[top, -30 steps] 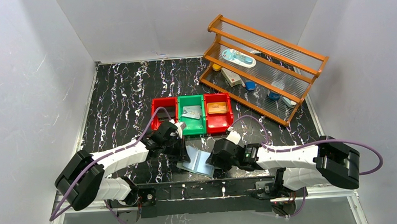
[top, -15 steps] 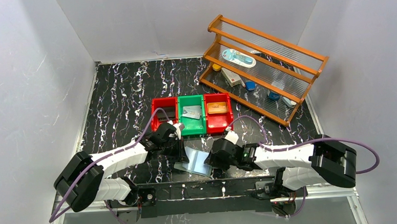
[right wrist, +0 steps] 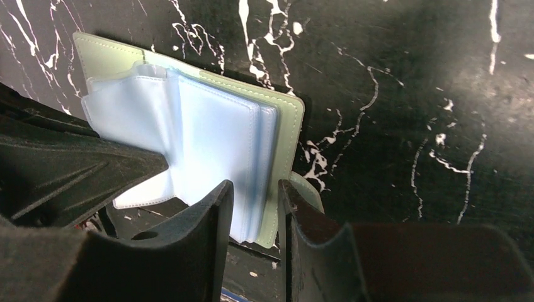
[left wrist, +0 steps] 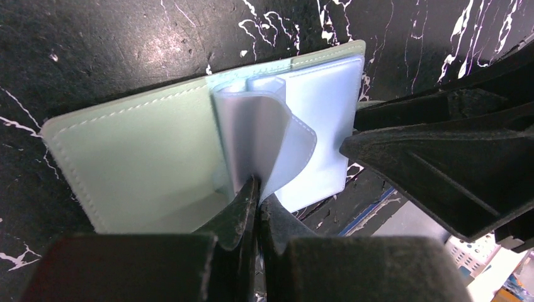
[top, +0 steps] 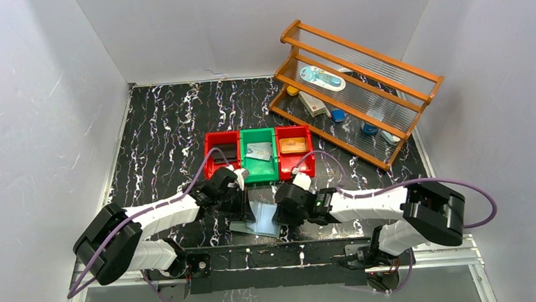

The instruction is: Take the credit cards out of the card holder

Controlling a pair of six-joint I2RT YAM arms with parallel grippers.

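Observation:
The sage-green card holder (top: 258, 219) lies open on the black marbled table between my grippers. My left gripper (left wrist: 257, 189) is shut on one pale blue plastic sleeve (left wrist: 252, 132) and holds it up off the green cover (left wrist: 138, 163). My right gripper (right wrist: 255, 189) is open by a narrow gap, its fingers over the near right corner of the card holder (right wrist: 208, 138). No card shows inside the sleeves. A silvery grey credit card (top: 259, 151) lies in the green bin. A tan-gold credit card (top: 293, 146) lies in the right red bin.
Three small bins stand in a row just beyond the grippers: left red bin (top: 211, 154), green bin (top: 259, 172), right red bin (top: 297, 165). A wooden rack (top: 359, 84) with small items stands at the back right. White walls close in both sides.
My right gripper has moved left up to the card holder's right edge. The card holder has shifted slightly left and lies flatter. My left gripper has kept its hold.

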